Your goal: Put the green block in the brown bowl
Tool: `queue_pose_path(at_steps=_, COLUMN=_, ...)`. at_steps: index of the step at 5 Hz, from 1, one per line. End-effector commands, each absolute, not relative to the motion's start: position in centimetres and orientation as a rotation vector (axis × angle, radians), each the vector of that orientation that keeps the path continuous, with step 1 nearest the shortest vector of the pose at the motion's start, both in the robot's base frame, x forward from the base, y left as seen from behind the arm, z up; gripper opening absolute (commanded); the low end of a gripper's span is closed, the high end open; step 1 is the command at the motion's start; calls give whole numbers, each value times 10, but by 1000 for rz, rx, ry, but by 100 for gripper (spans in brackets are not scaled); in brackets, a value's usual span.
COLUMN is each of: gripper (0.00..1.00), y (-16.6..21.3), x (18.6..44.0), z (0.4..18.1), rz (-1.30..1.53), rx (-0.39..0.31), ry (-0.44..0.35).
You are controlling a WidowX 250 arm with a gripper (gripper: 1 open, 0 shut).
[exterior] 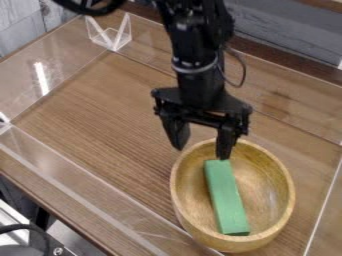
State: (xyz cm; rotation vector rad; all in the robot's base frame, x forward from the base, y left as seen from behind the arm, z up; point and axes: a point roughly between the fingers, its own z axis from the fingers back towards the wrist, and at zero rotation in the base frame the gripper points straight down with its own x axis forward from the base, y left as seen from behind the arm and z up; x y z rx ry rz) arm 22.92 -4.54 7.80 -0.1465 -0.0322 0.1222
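With the green block (226, 197) lying inside the brown bowl (195, 212), the open end effector (203, 141) is needing only to retreat.

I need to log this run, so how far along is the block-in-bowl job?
The placing looks done: the green block lies inside the brown bowl. Nothing appears to be in hand; the arm's open jaws hang over the bowl's far side. Seemingly nothing is left except moving the arm clear.
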Motion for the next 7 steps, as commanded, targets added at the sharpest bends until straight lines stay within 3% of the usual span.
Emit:
queue_pose_path(at_steps=1, gripper=100, y=-50, x=234, z=71, rz=126, rx=-157, ry=-67)
queue_pose_path(at_steps=5, gripper=100, y=-49, x=235, z=47, rz=146, rx=-169, ry=-72)
queue_pose_path(at_steps=6, gripper=0, y=-49, x=235, z=45, rz=149, rx=-171, ry=-71)
queue_pose_path(at_steps=7, gripper=0, y=-48, x=234, z=46, rz=151, rx=-174, ry=-69)
